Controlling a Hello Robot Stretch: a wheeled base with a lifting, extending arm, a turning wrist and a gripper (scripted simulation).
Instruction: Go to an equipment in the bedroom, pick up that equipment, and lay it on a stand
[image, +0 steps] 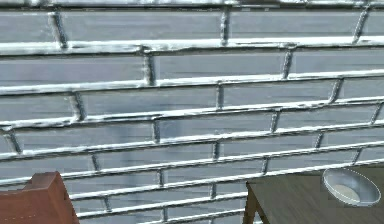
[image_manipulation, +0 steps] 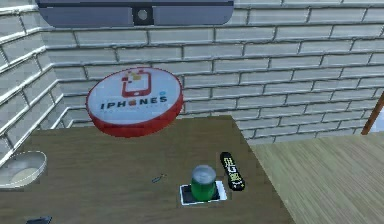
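The worktop (image_manipulation: 110, 165) stands against a brick wall (image_manipulation: 290, 70). In the arm side view its right edge runs down from the wall, and past that edge lies bare wooden floor (image_manipulation: 330, 180), the open room here. A thin pole (image_manipulation: 378, 110) rises at the far side of that floor. In the forward view the worktop's corner shows with brick wall behind it, and well off from the corner a red-brown thing (image: 35, 200) stands low.

On the worktop: one round red-rimmed sign (image_manipulation: 134, 101) at the back near the wall, one bowl (image_manipulation: 18, 170) at the left end, one green cup (image_manipulation: 204, 184) on a flat white thing (image_manipulation: 186, 193) near the right edge, one black remote (image_manipulation: 232, 172) just beside the cup, one tiny dark speck (image_manipulation: 158, 180). One dark screen (image_manipulation: 135, 12) hangs above the worktop.

Which of these is the equipment cannot be told, nor can the pincer's state
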